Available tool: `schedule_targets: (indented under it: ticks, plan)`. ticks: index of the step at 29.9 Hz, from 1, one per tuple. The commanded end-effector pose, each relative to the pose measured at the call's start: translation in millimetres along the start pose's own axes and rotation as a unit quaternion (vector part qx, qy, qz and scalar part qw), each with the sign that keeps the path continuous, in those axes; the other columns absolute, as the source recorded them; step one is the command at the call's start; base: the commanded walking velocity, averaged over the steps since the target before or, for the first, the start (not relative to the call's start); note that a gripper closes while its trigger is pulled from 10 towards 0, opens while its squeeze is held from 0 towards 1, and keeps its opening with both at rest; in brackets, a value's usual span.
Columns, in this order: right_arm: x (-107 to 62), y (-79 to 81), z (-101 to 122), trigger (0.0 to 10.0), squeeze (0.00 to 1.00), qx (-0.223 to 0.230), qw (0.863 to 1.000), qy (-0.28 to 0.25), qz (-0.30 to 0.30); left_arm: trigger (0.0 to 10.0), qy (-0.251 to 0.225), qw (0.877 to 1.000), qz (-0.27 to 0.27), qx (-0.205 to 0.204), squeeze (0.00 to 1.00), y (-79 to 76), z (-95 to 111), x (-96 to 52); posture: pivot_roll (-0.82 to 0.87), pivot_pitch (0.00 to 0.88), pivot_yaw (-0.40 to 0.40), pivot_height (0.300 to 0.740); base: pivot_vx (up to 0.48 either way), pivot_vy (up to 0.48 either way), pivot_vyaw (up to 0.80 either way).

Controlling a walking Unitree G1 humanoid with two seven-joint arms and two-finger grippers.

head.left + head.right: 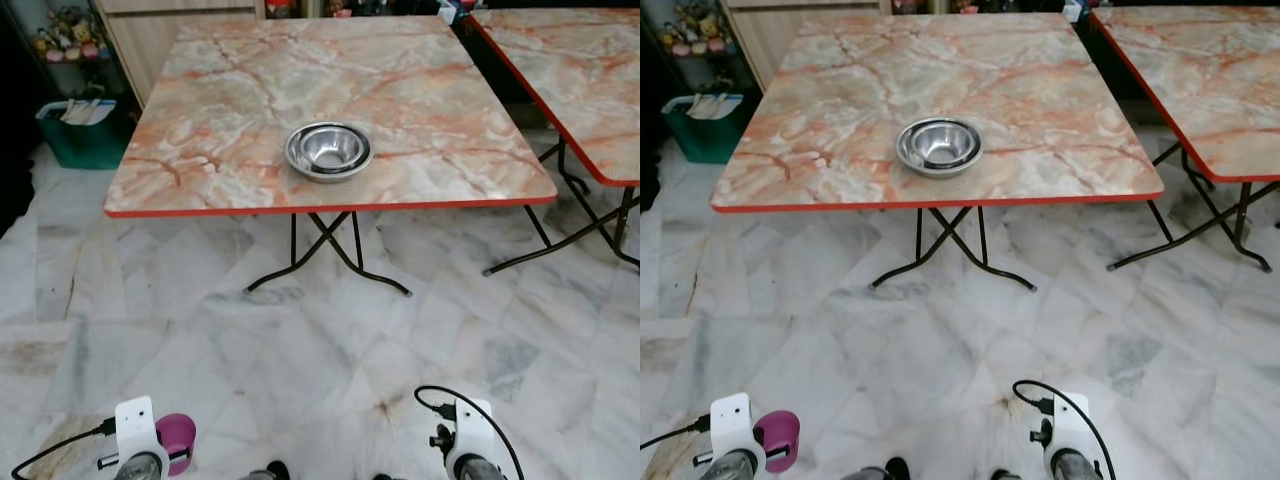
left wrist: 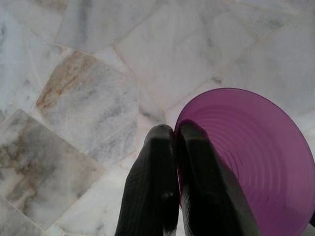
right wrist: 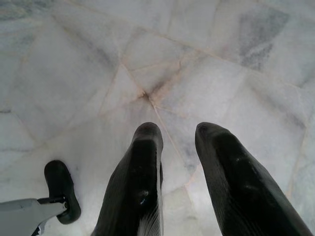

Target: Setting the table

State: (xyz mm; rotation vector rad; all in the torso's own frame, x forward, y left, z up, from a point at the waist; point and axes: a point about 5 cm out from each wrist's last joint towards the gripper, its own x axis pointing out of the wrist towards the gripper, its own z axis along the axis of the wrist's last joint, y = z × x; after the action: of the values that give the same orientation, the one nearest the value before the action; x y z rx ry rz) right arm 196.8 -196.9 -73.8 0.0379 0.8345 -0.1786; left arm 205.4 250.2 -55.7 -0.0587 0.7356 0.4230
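Observation:
A stack of steel bowls (image 1: 329,150) sits near the front edge of the marble-patterned folding table (image 1: 220,110) ahead of me. My left gripper (image 2: 175,135) hangs low over the floor, shut on the rim of a purple plastic cup (image 2: 251,157), one finger inside and one outside. That purple cup (image 1: 177,438) also shows beside my left wrist at the bottom of the head view. My right gripper (image 3: 178,133) hangs low at the right, open, with only floor tiles between its fingers (image 3: 145,147).
A second marble-topped folding table (image 1: 580,80) stands at the right, its legs (image 1: 560,235) reaching onto the floor. A green bin (image 1: 80,130) and a wooden cabinet (image 1: 160,35) stand at the back left. Pale marble floor (image 1: 300,350) lies between me and the tables.

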Motion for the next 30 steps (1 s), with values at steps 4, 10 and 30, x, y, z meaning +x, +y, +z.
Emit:
schedule_targets:
  ticks: [4,10,30]
  plan:
    - [-1.1,-1.5,-4.7,10.0,0.0,0.0,1.0,0.006,0.0,10.0,0.003,1.0,0.005,-0.003,0.0,2.3,-1.8,-0.4,0.0,0.166,0.018,0.74,0.387,0.0,0.0]
    - [-1.3,-1.1,-4.7,10.0,0.0,-0.013,1.0,0.005,0.005,10.0,0.0,1.0,0.002,0.001,0.0,0.7,0.1,0.1,0.0,0.153,0.022,0.74,0.403,0.0,0.1]
    - [-1.5,-1.6,-5.6,10.0,0.0,0.001,1.0,0.005,0.001,10.0,-0.001,1.0,-0.003,-0.001,0.0,-1.2,-1.8,-0.8,0.0,0.165,0.017,0.74,0.406,0.0,0.14]
